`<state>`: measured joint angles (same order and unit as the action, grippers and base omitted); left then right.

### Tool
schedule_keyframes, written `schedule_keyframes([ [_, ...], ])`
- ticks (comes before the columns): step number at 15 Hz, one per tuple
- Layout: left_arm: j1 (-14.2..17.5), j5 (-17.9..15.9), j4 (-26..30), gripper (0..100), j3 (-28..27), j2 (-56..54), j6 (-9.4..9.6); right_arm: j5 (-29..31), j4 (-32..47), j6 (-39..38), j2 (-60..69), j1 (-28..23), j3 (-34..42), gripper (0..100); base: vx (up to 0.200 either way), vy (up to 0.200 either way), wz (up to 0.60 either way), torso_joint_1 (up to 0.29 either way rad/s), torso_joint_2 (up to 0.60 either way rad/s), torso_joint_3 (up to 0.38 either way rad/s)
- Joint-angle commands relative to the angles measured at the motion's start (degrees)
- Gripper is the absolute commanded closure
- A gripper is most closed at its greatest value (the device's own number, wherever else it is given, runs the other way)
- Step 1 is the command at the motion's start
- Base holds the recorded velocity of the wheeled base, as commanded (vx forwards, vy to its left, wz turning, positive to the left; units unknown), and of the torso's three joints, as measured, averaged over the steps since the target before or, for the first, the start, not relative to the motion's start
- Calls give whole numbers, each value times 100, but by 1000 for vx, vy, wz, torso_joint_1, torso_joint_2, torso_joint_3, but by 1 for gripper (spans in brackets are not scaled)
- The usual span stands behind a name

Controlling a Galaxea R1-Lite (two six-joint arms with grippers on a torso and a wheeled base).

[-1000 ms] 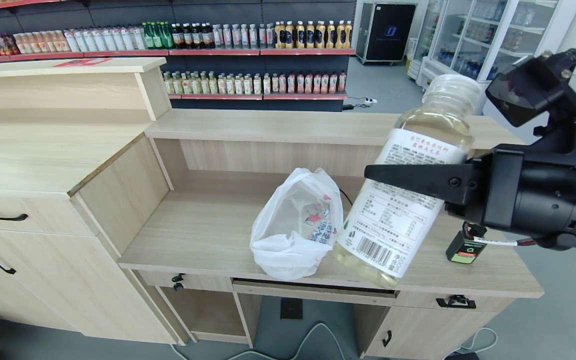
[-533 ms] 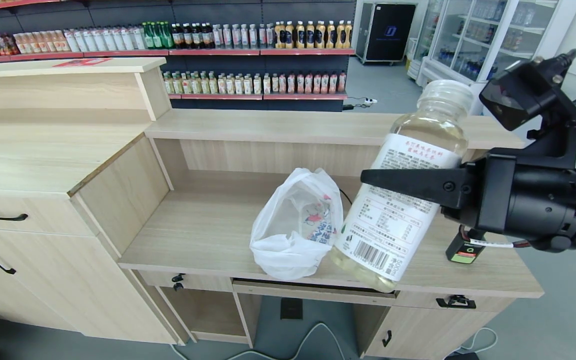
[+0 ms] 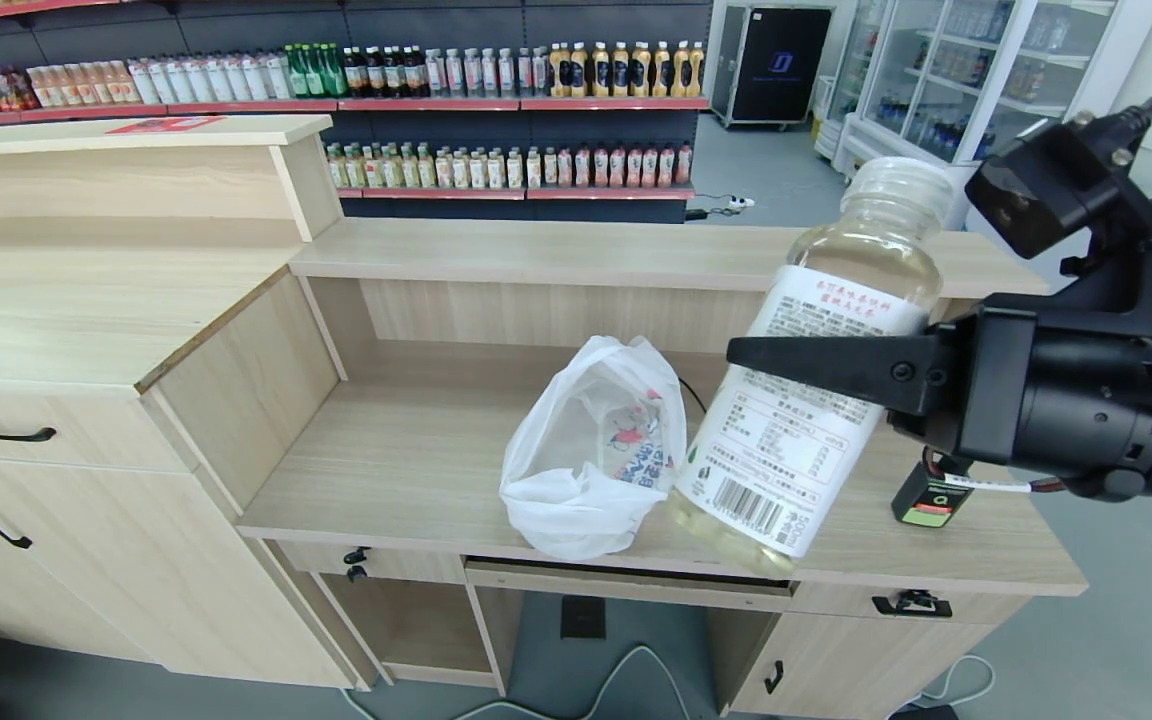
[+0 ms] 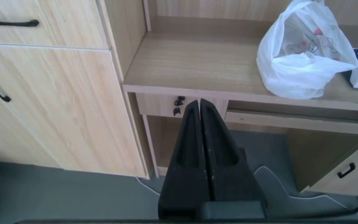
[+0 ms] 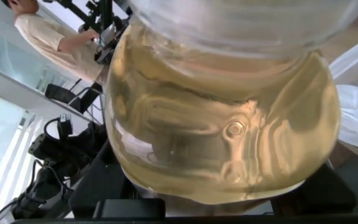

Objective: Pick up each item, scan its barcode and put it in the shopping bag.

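Right gripper (image 3: 766,358) seen at right of head view, clamped across label of bottle (image 3: 816,400). Bottle held tilted: cap toward upper right, barcode end toward lower centre, pale yellow liquid inside. Bottle's lower end seen just right of shopping bag (image 3: 591,455). Bag set on counter (image 3: 406,450) at frame centre, white, mouth open, printed item inside. Small black device (image 3: 926,497) with green face seen below right arm. Left gripper (image 4: 199,107) pressed together, nothing pinched, held well above counter height.
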<state>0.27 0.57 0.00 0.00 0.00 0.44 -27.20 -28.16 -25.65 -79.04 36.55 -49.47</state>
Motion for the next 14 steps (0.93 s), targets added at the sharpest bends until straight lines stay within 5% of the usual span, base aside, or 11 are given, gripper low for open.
schedule_keyframes([
  [1,0,4,0,100,0,0,0,30,4,157,-50,-385,-28,100,0,0,0,0,0,0],
  [6,0,4,0,100,0,0,0,892,-32,2090,-269,-2503,614,100,0,0,0,0,0,0],
  [9,0,4,0,100,0,0,0,1199,-5,2336,-199,-3013,922,100,0,0,0,0,0,0],
  [13,0,4,0,100,0,0,0,4161,496,3707,-23,-3514,1097,100,0,0,0,0,0,0],
  [14,0,4,0,100,0,0,0,4416,496,3707,-76,-3505,1097,100,0,0,0,0,0,0],
])
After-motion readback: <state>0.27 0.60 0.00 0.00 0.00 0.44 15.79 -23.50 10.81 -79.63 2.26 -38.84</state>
